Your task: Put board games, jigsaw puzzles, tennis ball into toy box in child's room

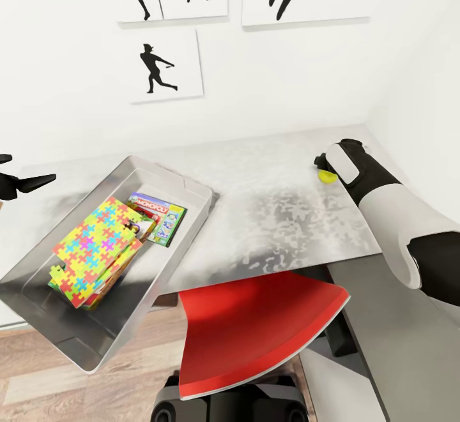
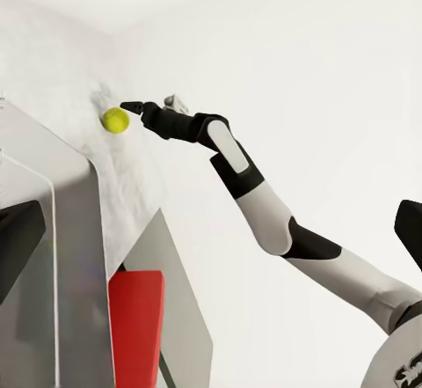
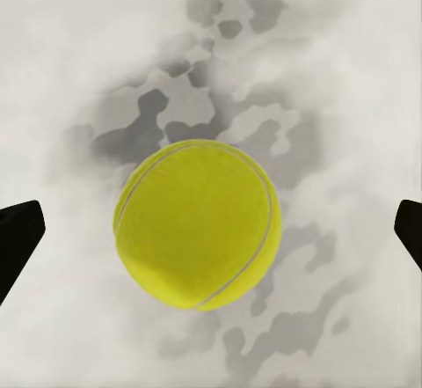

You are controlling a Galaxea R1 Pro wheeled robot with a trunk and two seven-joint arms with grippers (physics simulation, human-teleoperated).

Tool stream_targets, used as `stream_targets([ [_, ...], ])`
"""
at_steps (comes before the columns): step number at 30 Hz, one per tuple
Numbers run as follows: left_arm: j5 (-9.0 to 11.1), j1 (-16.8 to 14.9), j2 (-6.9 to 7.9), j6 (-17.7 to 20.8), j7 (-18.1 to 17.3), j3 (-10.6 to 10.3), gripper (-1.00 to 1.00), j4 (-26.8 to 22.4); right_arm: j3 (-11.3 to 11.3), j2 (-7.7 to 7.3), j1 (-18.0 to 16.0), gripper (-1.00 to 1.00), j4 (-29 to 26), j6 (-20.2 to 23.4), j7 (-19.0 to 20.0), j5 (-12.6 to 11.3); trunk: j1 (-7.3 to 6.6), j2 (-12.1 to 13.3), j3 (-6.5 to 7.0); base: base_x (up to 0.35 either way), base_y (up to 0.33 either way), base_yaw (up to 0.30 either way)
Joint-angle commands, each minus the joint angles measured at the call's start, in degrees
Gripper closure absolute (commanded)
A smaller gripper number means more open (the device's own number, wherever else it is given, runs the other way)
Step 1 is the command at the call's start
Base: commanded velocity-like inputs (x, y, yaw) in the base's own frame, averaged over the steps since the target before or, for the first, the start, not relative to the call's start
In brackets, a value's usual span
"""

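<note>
Right hand [image 3: 211,230] spread, tennis ball [image 3: 198,223] between fingers

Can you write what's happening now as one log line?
right tool: open over ball | ball: on table | left tool: open, idle

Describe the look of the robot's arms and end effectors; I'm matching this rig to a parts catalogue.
The right arm has smooth white shell segments joined by black bands, with a white oblong panel on the black wrist. The right end effector is black, ending in slim tapered fingers. The left end effector is likewise black with pointed fingers. No cables are visible.
</note>
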Motion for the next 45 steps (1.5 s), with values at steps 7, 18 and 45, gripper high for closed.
stream_targets([
  [7, 0.07, -0.15, 0.07, 0.60, -0.41, -0.35, -1.00, 0.06, 0.48, -0.08, -0.06, -1.00, -0.11, 0.41, -0.40, -0.56, 0.03, -0.11, -0.22, 0.000, 0.000, 0.003],
  [18, 0.07, -0.15, 0.07, 0.60, -0.41, -0.35, -1.00, 0.06, 0.47, -0.08, -0.06, -1.00, -0.06, 0.61, -0.36, -0.63, 0.03, -0.11, -0.23, 0.000, 0.000, 0.000],
  [45, 0.07, -0.15, 0.07, 0.60, -0.38, -0.38, -1.00, 0.06, 0.47, -0.08, -0.06, -1.00, -0.13, 0.60, -0.32, -0.70, 0.03, -0.11, -2.23, 0.000, 0.000, 0.008],
])
